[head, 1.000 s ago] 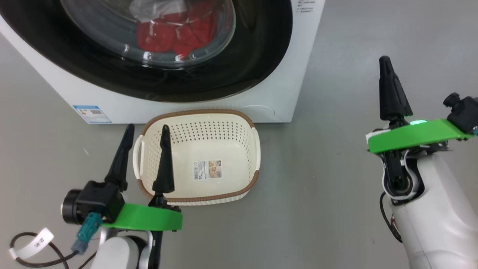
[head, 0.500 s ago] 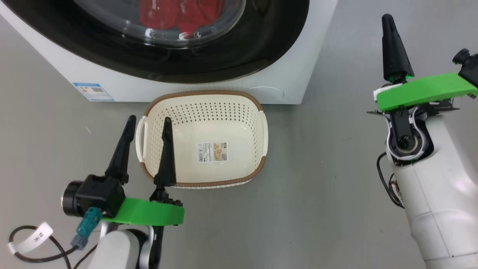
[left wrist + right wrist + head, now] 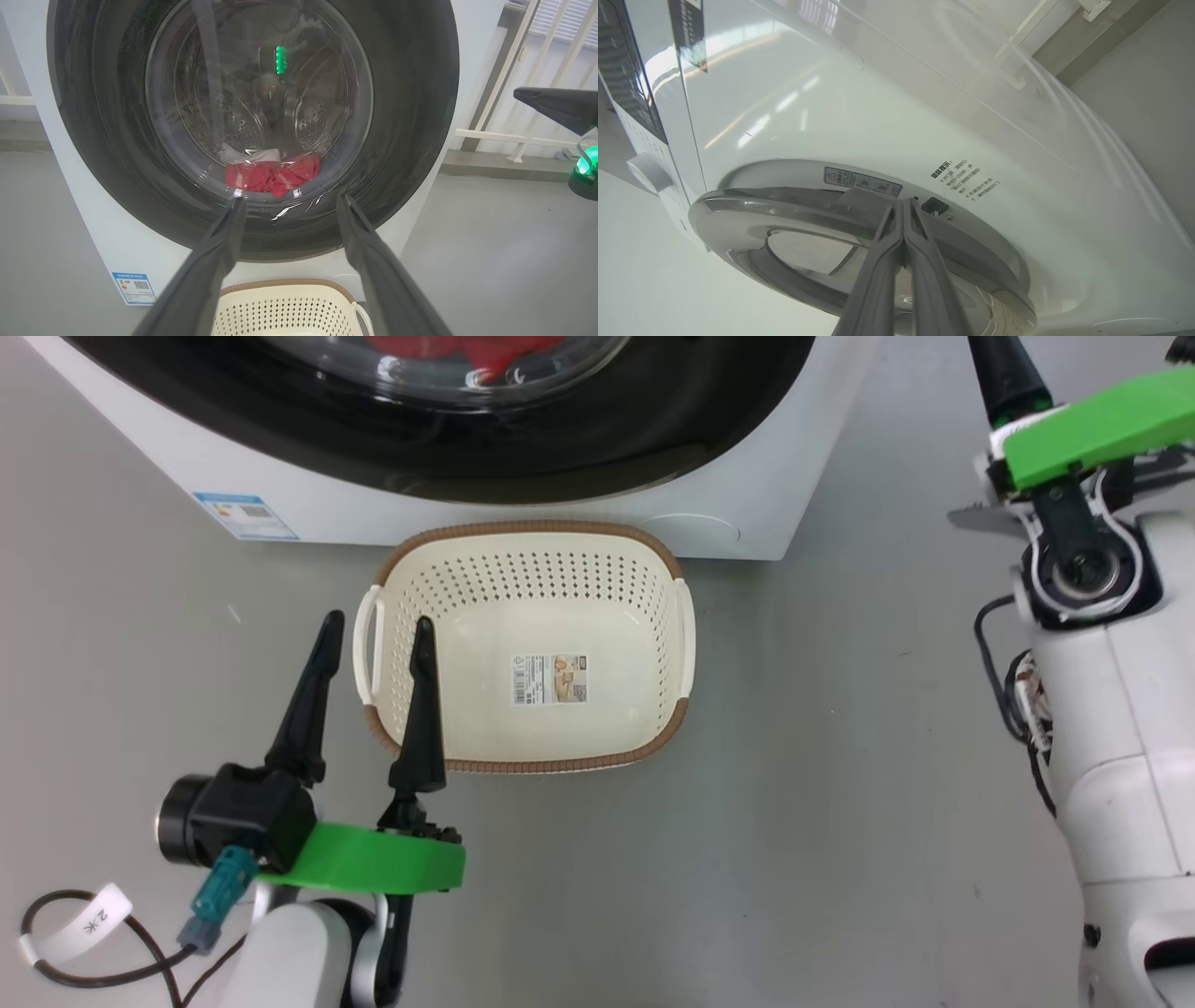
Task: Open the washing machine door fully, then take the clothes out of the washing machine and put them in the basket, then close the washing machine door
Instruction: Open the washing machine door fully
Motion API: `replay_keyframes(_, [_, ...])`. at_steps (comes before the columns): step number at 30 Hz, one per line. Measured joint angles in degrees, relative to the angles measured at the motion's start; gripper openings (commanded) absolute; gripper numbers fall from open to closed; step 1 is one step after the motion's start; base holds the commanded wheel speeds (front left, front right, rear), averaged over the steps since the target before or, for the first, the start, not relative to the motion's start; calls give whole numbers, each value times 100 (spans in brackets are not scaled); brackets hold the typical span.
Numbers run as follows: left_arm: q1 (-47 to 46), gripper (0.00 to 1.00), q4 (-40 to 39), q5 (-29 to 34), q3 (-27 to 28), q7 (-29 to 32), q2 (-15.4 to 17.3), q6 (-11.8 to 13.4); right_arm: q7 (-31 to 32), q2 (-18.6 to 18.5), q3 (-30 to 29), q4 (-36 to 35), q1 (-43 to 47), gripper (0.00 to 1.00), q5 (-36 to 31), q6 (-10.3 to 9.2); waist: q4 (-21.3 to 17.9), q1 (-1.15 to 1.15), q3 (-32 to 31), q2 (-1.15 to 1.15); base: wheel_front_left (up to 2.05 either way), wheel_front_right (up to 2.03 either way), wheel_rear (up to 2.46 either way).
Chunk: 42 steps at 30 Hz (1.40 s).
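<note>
just one basket (image 3: 537,528), one round door (image 3: 257,84)

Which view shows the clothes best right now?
Left wrist view: the clothes lie red behind the washing machine door glass, squarely in frame. Head view catches a red sliver at its top edge; right wrist view faces the door's rim.

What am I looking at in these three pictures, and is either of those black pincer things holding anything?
It is a two-armed robot. The head view looks down at a grey floor, where a cream perforated plastic basket with a brown rim stands empty before a white front-loading washing machine. Each wrist view looks along one arm's gripper. The left gripper is open and holds nothing; past it, red clothes lie behind the round black-rimmed glass door. The right gripper is shut on nothing, pointing at the door's edge.
</note>
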Motion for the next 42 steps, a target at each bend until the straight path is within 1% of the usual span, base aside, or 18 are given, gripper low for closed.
replay_keyframes(9, [-20, 100, -25, -9, -78, 0, -1, 0, 973, -46, -343, 455, -602, 0, 254, 0, 129, 0, 209, 0, 0, 0, 0])
replay_keyframes(19, [-141, 100, -37, -52, -102, 0, -2, 1, 1870, -114, -656, 1103, -1330, 0, 303, 0, 290, 0, 442, 0, 0, 0, 0])
replay_keyframes(29, [-250, 100, -55, -125, -183, 0, -7, 2, 2405, -165, -818, 1567, -1889, 0, 180, 0, 434, 0, 620, 0, 0, 0, 0])
replay_keyframes(42, [-346, 100, -55, -214, -294, 0, -14, 11, 2651, -246, -900, 2023, -2350, 0, -232, 0, 676, 0, 746, 0, 0, 0, 0])
